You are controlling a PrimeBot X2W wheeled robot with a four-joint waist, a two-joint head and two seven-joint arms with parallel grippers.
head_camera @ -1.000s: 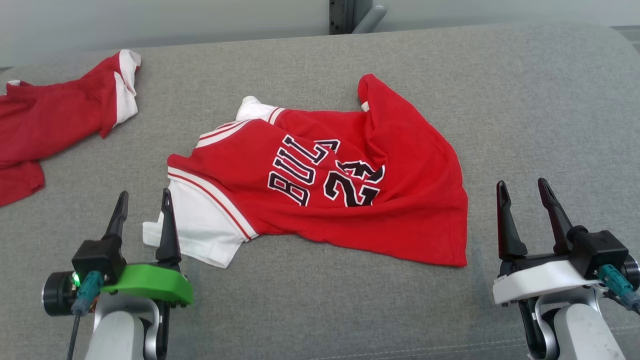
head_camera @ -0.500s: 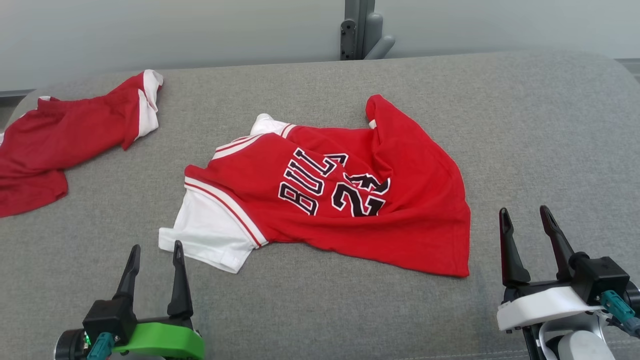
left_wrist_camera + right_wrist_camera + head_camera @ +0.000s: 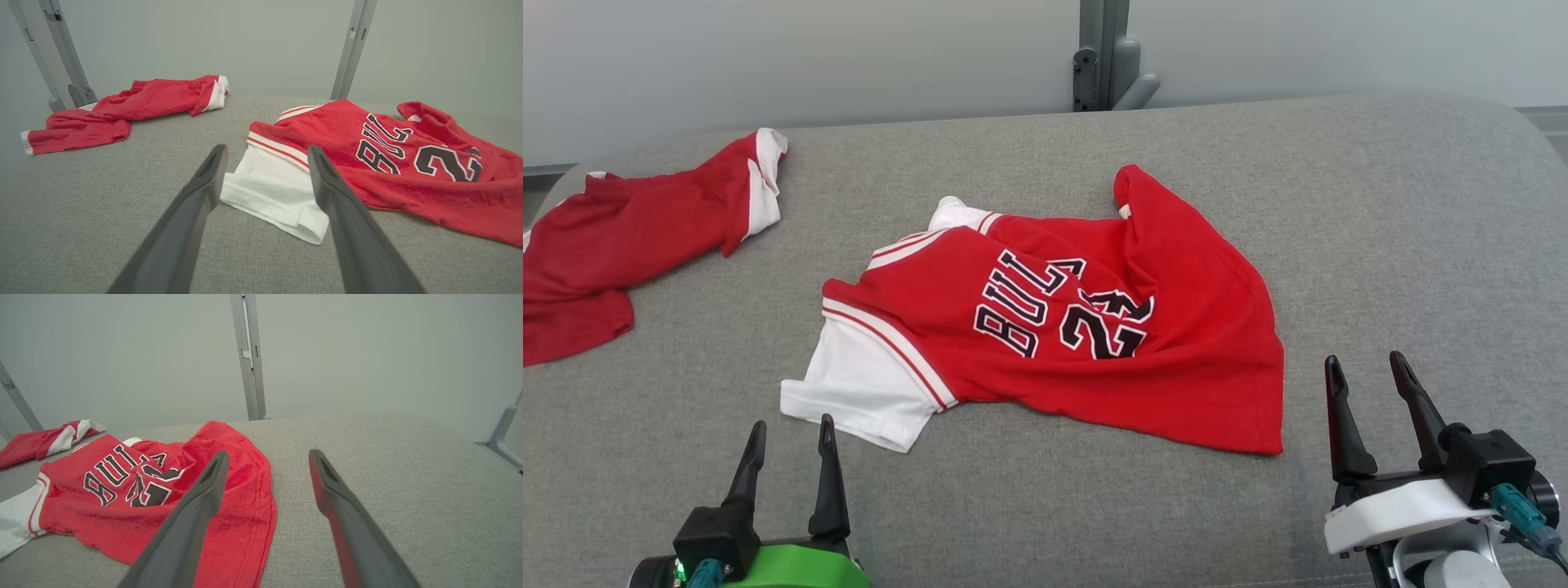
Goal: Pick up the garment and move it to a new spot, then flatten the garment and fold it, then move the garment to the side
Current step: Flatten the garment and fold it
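A crumpled red jersey [image 3: 1094, 327] lies mid-way across the grey padded counter [image 3: 1421, 204], its folds unchanged from a second ago though the view has shifted. Both pincers gape, released and empty. The left pincer [image 3: 793, 420] is now just short of the white sleeve [image 3: 858, 392] it earlier overlapped, and the right pincer [image 3: 1364, 358] is beside the hem.

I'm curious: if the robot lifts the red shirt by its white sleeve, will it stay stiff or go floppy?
Probably floppy: the shirt lies in soft folds, so it should droop from the sleeve. It looks thin, so likely light. Pushing it would probably just bunch it up on the cushion.
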